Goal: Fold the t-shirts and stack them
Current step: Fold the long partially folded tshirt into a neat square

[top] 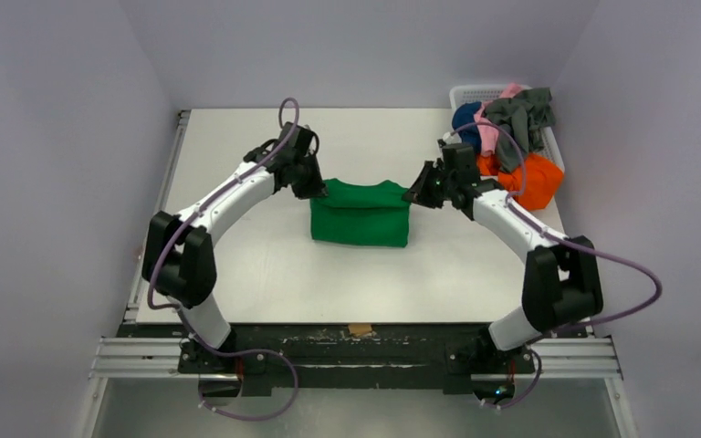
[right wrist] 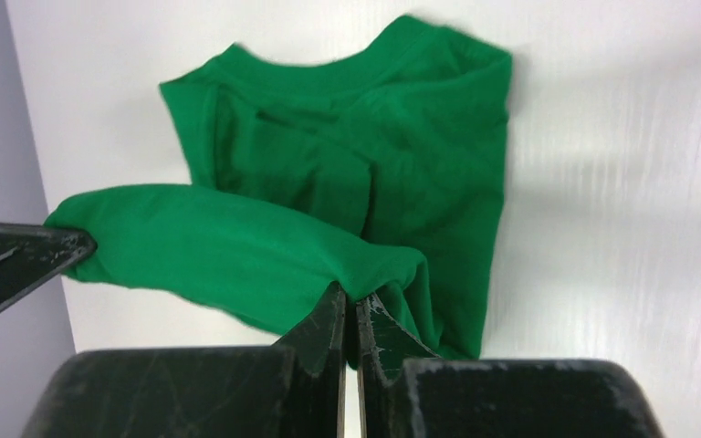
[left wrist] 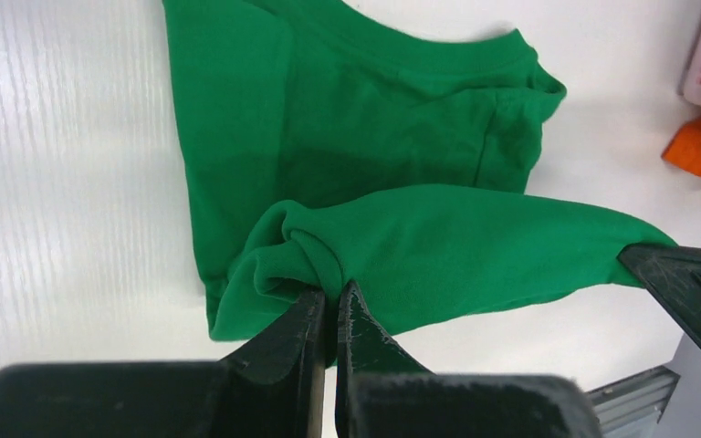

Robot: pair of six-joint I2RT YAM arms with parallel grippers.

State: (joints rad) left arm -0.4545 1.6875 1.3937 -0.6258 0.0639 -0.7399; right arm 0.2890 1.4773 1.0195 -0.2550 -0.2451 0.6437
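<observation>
Closest in, the left gripper [left wrist: 329, 306] has its two black fingers pressed together on a bunched corner of the green t-shirt [top: 360, 214]. The right gripper [right wrist: 351, 301] is clamped the same way on the opposite corner. Between the two claws a band of green cloth hangs taut, lifted just above the rest of the shirt, which lies flat on the white table [top: 237, 274] with its ribbed collar showing.

From above, the shirt sits at the middle of the table. The left claw bites it at the shirt's 10 o'clock corner and the right claw at its 2 o'clock corner.

Out at 2 o'clock on the table stands the white basket [top: 475, 91], heaped with the other shirts: navy shirt [top: 465, 117], pink shirt [top: 491, 132] and grey shirt [top: 525, 114]. The orange shirt [top: 534, 178] spills over the basket's near side, just beside the right arm's wrist. That arm's purple cable [top: 511, 151] loops across the front of the heap.

At 6 o'clock a small tan scrap [top: 360, 329] lies on the table's near edge, in front of the metal rail [top: 356, 360] that carries both arm bases.
</observation>
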